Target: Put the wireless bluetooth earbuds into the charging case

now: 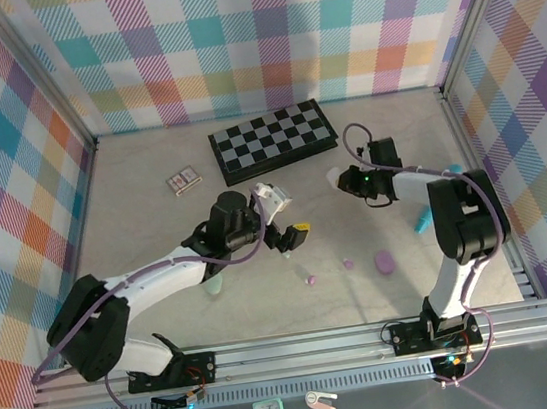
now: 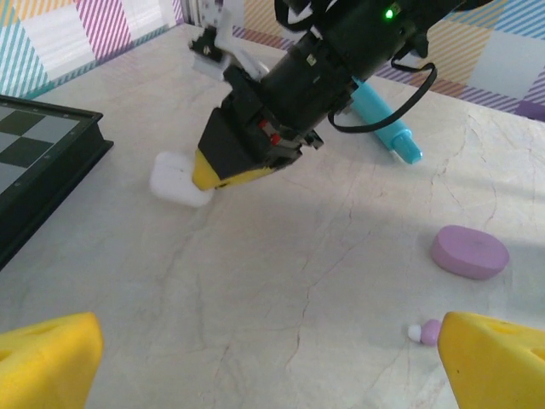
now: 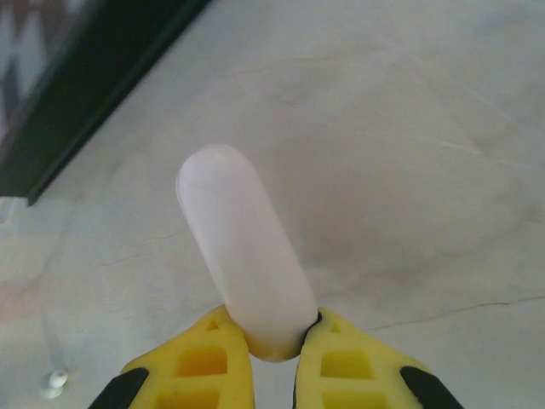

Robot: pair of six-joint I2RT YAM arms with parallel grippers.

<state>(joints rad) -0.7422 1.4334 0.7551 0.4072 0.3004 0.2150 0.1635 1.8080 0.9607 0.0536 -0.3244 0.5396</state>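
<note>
Left claw (image 2: 272, 366) stands released - its 2 yellow fingers (image 2: 47, 358) sit at the far lower corners of its own wrist view, with nothing between them but bare table (image 2: 255, 281). Just beside the right-hand finger lies 1 tiny earbud (image 2: 426, 331), lilac with a white tip, loose on the pale marbled top. A lilac case (image 2: 469, 251) rests closed a little beyond it.

Right claw (image 3: 277, 332) is clenched on a white case (image 3: 243, 247), pinching 1 rounded end so that the rest of the capsule sticks straight out past the fingertips. In the left wrist view this case sits low at the table surface, near the corner of the checkerboard (image 2: 34, 162); I cannot tell whether it touches the top. A blue marker (image 2: 387, 128) lies behind the right arm.

From above, 2 lilac earbuds (image 1: 349, 264) (image 1: 311, 280) show on the open table between the 2 arms - 1 near the lilac case, the other further left, both outside any case. The white case is well apart from them, up by the checkerboard's right end.
</note>
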